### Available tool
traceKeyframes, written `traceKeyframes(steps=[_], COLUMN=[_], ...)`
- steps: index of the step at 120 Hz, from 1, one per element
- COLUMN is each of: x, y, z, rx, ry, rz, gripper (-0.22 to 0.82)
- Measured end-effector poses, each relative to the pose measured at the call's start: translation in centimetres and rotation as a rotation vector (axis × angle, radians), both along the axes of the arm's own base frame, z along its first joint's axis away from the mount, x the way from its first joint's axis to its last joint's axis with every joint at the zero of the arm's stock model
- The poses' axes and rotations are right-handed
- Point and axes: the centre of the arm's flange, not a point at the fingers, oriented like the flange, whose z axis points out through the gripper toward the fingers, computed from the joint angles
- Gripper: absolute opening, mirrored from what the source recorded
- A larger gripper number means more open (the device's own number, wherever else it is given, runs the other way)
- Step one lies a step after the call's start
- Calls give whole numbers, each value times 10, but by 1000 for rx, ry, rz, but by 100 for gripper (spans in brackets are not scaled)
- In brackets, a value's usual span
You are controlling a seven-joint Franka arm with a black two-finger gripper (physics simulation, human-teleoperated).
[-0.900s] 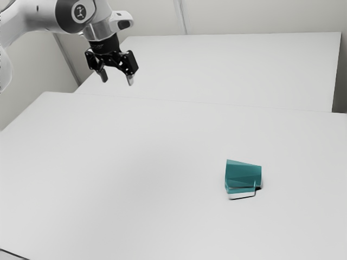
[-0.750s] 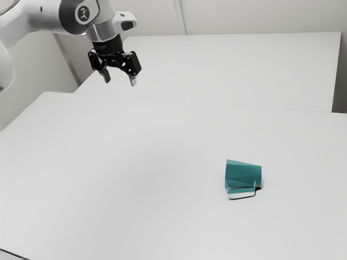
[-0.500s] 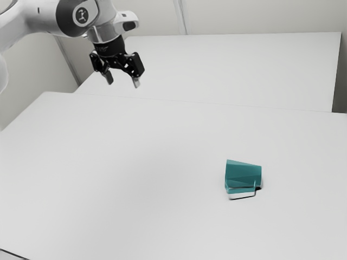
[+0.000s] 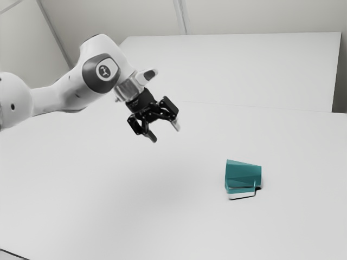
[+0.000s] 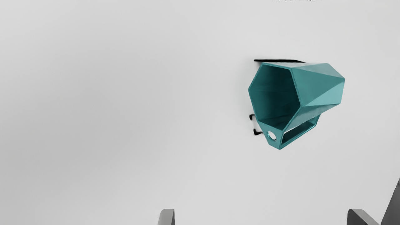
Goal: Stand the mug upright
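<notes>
Hanging above the worktop, the claw has its fingers spread, with nothing between them. The teal mug lies on its side, apart from the claw and nearer the exterior view's right; its handle seems, as far as I can judge, to rest against the worktop.

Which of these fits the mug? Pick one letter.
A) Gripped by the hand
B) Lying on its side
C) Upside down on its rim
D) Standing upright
B: the mug lies on its side on the table, its open mouth facing sideways, apart from the open hand.
</notes>
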Motion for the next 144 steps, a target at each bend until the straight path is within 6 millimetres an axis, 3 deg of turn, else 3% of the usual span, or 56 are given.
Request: traceKeyframes(steps=[18, 25, 44, 75, 91, 103, 123, 144], x=[6, 1, -7, 2, 5, 4, 0, 7], y=[10, -3, -62, -64, -62, -72, -90, -107], z=[-49, -63, -98, -147, -155, -157, -175, -179], rx=[-120, -157, -281, -401, -392, -384, -395, -426], ry=[48, 42, -3, -83, -155, -202, -221, -258], rz=[136, 152, 162, 217, 182, 140, 98, 67], gripper=[60, 60, 60, 60, 60, 60, 60, 60])
